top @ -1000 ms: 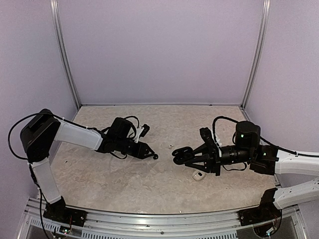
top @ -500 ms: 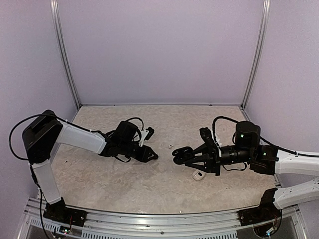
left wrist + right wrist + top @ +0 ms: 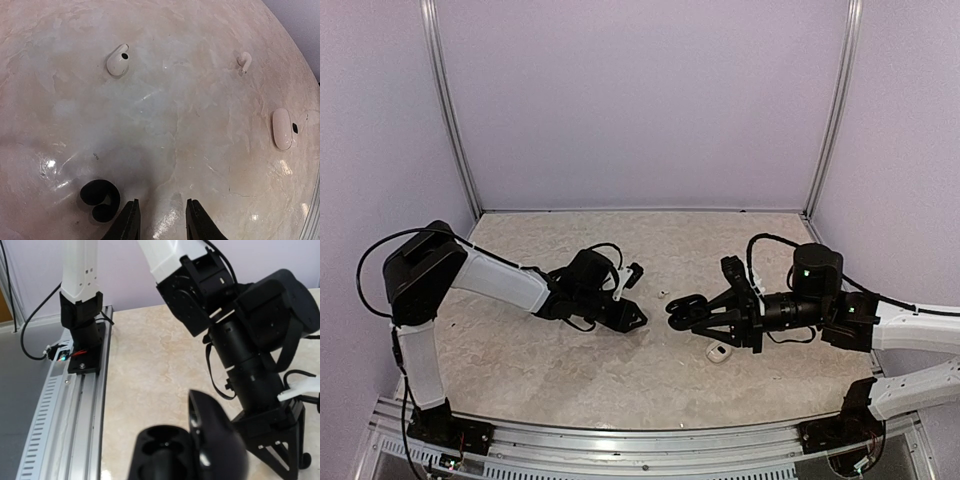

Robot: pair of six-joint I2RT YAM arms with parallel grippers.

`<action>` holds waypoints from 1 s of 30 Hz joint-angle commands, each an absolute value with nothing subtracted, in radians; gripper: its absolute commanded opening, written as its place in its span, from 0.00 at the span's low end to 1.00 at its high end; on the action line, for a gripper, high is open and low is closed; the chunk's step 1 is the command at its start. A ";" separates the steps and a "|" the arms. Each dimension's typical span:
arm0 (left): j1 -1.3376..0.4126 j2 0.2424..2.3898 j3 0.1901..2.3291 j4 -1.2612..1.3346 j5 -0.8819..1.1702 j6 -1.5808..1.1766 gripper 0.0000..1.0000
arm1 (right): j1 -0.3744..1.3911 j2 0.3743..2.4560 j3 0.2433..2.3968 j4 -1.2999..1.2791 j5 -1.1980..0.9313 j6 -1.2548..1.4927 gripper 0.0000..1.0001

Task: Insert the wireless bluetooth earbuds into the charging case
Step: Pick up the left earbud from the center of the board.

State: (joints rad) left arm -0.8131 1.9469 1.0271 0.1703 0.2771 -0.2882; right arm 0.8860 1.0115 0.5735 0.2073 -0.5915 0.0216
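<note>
Left wrist cam has the left gripper [image 3: 161, 217] low over the tabletop [image 3: 165, 125], jaws parted by a narrow gap with nothing in them. The earbuds [image 3: 100, 197] look to be that curled black lump just left of the jaws, the two touching. Risk imo: they sit outside the gap, so closing now grabs air, or a finger nudges them and they skid on the glossy stone. Farther off lie three white bits, none in the way: a rounded piece [image 3: 118, 61], a tiny stemmed one [image 3: 244, 59], an oblong [image 3: 282, 129]. On the right, the right gripper [image 3: 692, 312] is clamped on the open charging case [image 3: 160, 452], near the left arm's tip.
</note>
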 commanded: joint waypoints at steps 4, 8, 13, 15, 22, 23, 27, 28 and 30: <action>-0.796 1.981 1.067 0.181 0.248 -0.302 0.33 | 0.878 0.986 0.555 0.204 -0.583 0.035 0.00; -0.793 1.974 1.063 0.188 0.250 -0.299 0.33 | 0.879 0.987 0.555 0.204 -0.582 0.035 0.00; -0.786 1.973 1.059 0.193 0.238 -0.306 0.33 | 0.878 0.990 0.555 0.207 -0.584 0.035 0.00; -0.783 1.976 1.060 0.192 0.235 -0.309 0.33 | 0.879 0.991 0.555 0.208 -0.584 0.035 0.00; -0.766 1.977 1.049 0.187 0.194 -0.322 0.33 | 0.878 0.989 0.555 0.206 -0.583 0.036 0.00; -0.763 1.975 1.047 0.187 0.190 -0.321 0.33 | 0.879 0.988 0.555 0.206 -0.582 0.035 0.00; -0.758 1.968 1.047 0.179 0.175 -0.315 0.32 | 0.878 0.991 0.557 0.206 -0.580 0.034 0.00; -0.757 1.969 1.048 0.177 0.173 -0.313 0.32 | 0.879 0.993 0.557 0.207 -0.580 0.034 0.00; -0.755 1.970 1.049 0.174 0.170 -0.311 0.32 | 0.879 0.997 0.559 0.208 -0.581 0.033 0.00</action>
State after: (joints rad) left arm -0.7727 1.9648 1.0412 0.1902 0.2256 -0.3138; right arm 0.8860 1.0039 0.5636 0.2066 -0.5854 0.0246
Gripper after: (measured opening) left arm 0.324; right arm 0.234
